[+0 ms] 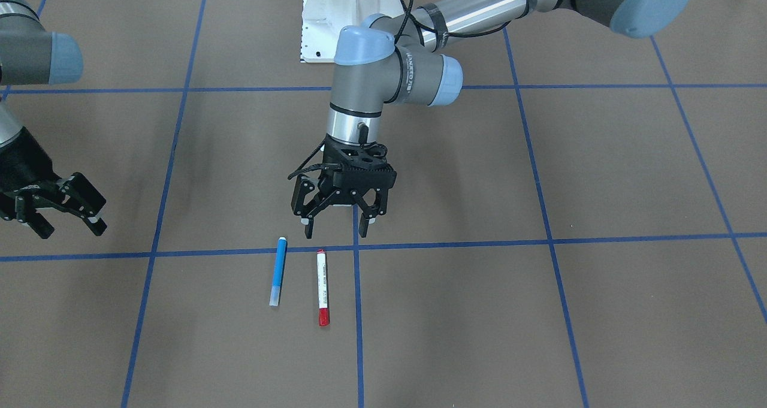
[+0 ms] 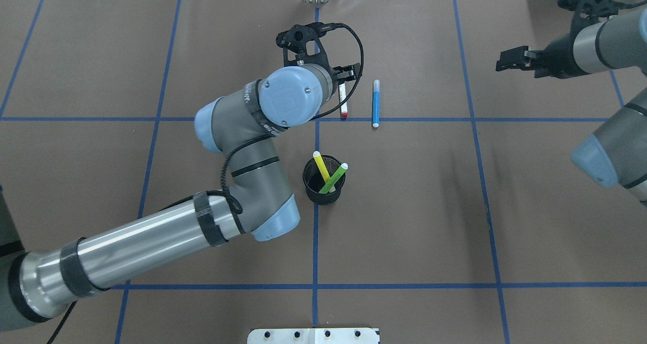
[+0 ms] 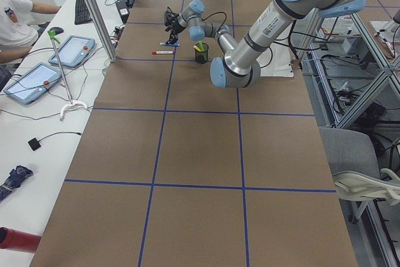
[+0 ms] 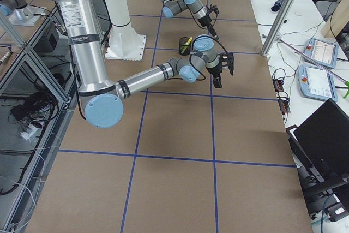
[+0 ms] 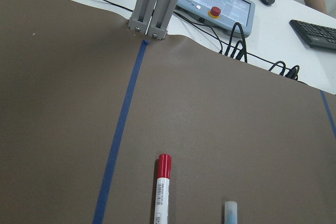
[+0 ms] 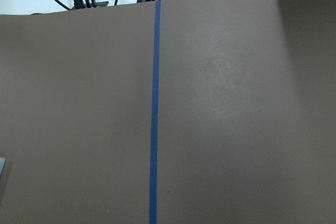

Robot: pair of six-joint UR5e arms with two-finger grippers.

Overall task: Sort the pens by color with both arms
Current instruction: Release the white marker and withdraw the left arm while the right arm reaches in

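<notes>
Centrally, the blue pen [image 1: 278, 271] and the white pen with red cap [image 1: 322, 288] lie flat on the counter [image 1: 539, 312], roughly parallel, just beside each other and not touching. The yellow pen [image 2: 321, 166] and the lime-green pen [image 2: 334, 178] lean in the black mesh cup [image 2: 323, 196], nearer the robot's base. The left gripper [image 1: 335, 232] hangs just on the robot's side of the two lying pens, its jaws apart and empty. The right gripper [image 1: 72, 230], also spread and empty, hangs well apart toward the counter's edge. The step in hand appears to be the approach to a lying pen, probably the red-capped one, which is nearest. The next move calls for a short advance and a descent with the jaws straddling its barrel crosswise, clear of the blue neighbour.
</notes>
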